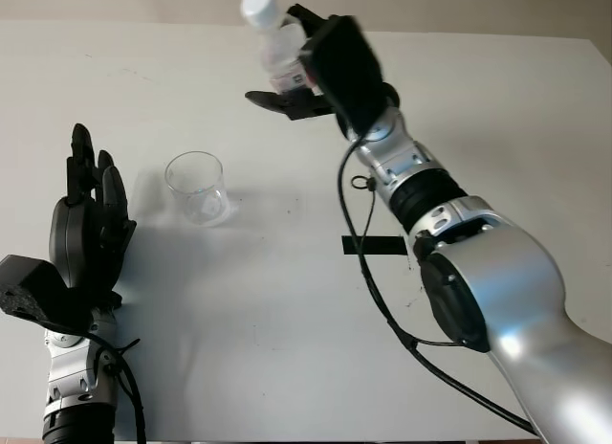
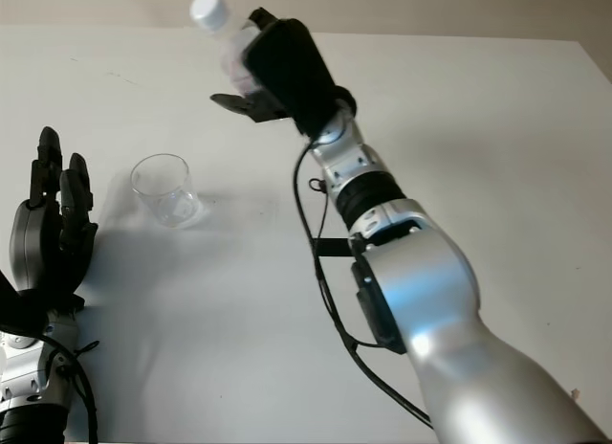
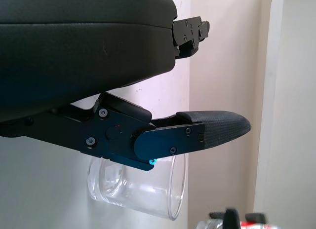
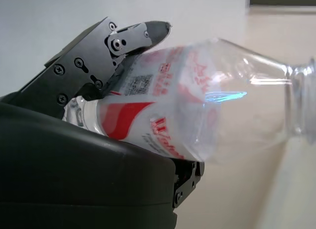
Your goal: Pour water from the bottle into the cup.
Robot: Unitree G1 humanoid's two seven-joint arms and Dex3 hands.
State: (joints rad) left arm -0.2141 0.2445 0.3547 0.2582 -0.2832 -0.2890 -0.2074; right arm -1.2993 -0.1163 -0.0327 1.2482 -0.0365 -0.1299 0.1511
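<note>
My right hand [image 1: 304, 76] is shut on a clear plastic bottle [image 1: 274, 40] with a white cap and a red-and-white label [image 4: 148, 115]. It holds the bottle raised above the far middle of the table, leaning a little toward the left, cap still on. A clear empty cup [image 1: 197, 188] stands upright on the white table, nearer and to the left of the bottle. My left hand [image 1: 88, 224] is open at the near left, just left of the cup [image 3: 138, 189].
A strip of black tape [image 1: 373, 244] lies on the white table [image 1: 268, 320] beside my right forearm. A black cable [image 1: 368, 272] runs along that arm. The table's far edge meets a beige wall.
</note>
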